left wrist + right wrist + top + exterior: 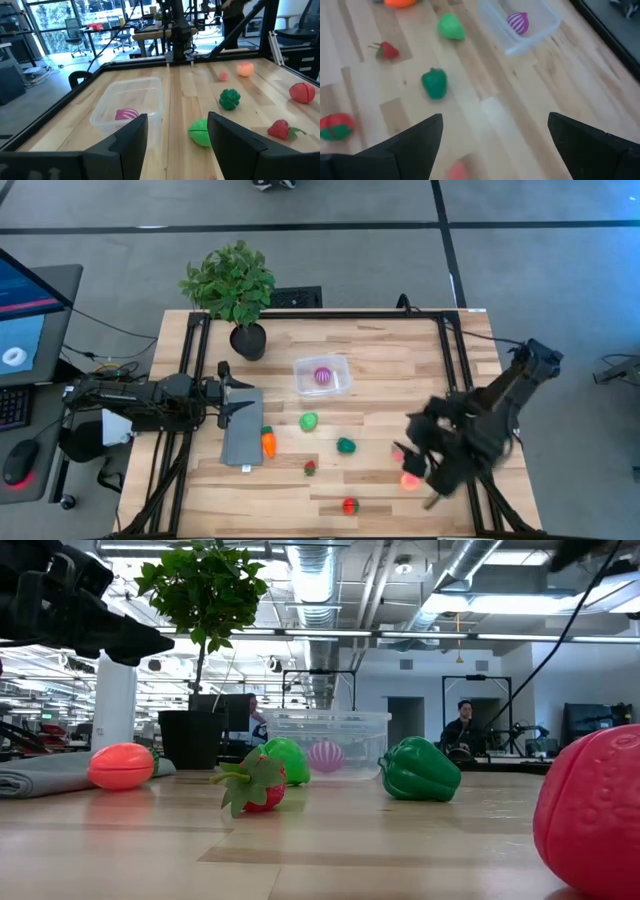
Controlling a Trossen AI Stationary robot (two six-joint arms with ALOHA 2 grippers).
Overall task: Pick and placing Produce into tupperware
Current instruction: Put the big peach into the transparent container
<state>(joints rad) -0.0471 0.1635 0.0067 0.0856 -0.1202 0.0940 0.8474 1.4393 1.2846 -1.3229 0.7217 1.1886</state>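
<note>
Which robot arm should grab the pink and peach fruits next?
Probably the right. Its open claw hovers by the pink fruit and the peach fruit; the left claw waits across the table.

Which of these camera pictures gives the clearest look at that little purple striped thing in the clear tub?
The right wrist view: the purple striped toy lies unobstructed inside the tub. The left wrist view shows it through the tub wall; the low view blurs it behind plastic; the high view shows it tiny.

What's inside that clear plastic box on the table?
The clear tub holds one purple-and-pink striped toy vegetable. Nothing else shows inside; its walls are see-through, so little is hidden.
</note>
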